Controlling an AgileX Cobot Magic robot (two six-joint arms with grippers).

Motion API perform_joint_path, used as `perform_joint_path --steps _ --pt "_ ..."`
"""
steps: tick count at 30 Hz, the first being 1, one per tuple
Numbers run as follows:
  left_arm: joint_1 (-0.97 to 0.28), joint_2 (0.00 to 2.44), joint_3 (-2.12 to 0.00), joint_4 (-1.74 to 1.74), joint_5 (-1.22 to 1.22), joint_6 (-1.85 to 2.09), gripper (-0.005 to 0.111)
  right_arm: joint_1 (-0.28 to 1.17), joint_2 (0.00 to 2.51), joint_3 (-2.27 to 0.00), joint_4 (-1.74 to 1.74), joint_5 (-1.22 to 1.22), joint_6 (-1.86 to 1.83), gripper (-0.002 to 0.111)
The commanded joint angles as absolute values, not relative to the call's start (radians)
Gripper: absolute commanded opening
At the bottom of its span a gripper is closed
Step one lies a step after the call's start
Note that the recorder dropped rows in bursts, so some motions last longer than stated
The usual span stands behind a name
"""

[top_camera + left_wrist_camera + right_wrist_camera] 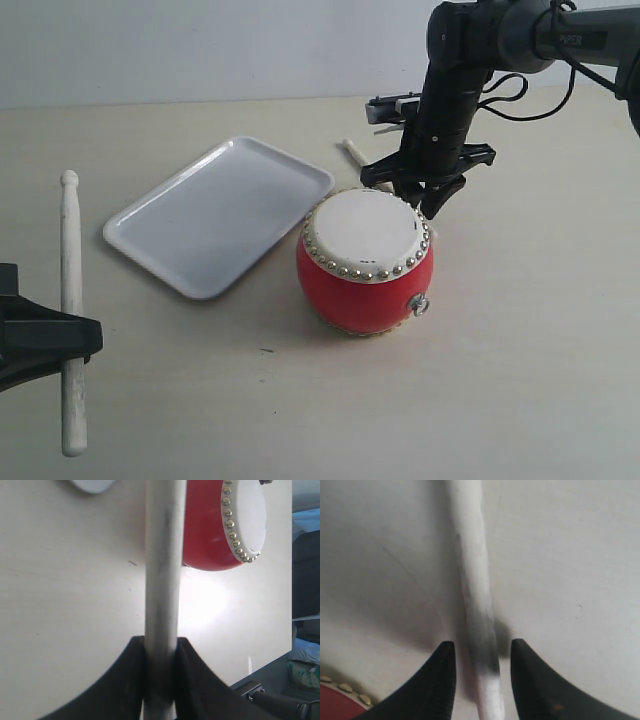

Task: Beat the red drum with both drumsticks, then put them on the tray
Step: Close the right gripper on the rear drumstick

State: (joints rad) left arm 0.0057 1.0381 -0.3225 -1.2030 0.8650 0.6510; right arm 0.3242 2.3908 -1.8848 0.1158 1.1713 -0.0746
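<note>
The left gripper (160, 647) clamps one drumstick (70, 300), well apart from the red drum (365, 265). The right gripper (482, 650), jaws apart, straddles the other drumstick (472, 580), which lies on the desk (500, 380) just beside the drum. Beating the drum and loading the tray (215, 215), which sits between the grippers, apparently remain.

No legible text, brand, number or sign anywhere. Only a small pale label (584, 40) on the right arm (450, 110), upper right of exterior view, too blurred to read.

L gripper (76, 340) clamps one drumstick (70, 250). R gripper (428, 196) sits low behind red drum (365, 265), w/ other drumstick between its jaws.
</note>
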Motion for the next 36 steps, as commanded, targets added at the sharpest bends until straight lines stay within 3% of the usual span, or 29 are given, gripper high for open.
perform_joint_path --steps 1,36 --pt "0.001 1.036 -0.318 -1.207 0.855 0.649 0.0 0.326 2.388 -1.893 0.114 1.176 -0.086 0.035" --pt "0.001 1.036 -0.318 -1.207 0.859 0.649 0.0 0.326 2.388 -1.891 0.109 1.179 -0.103 0.035"
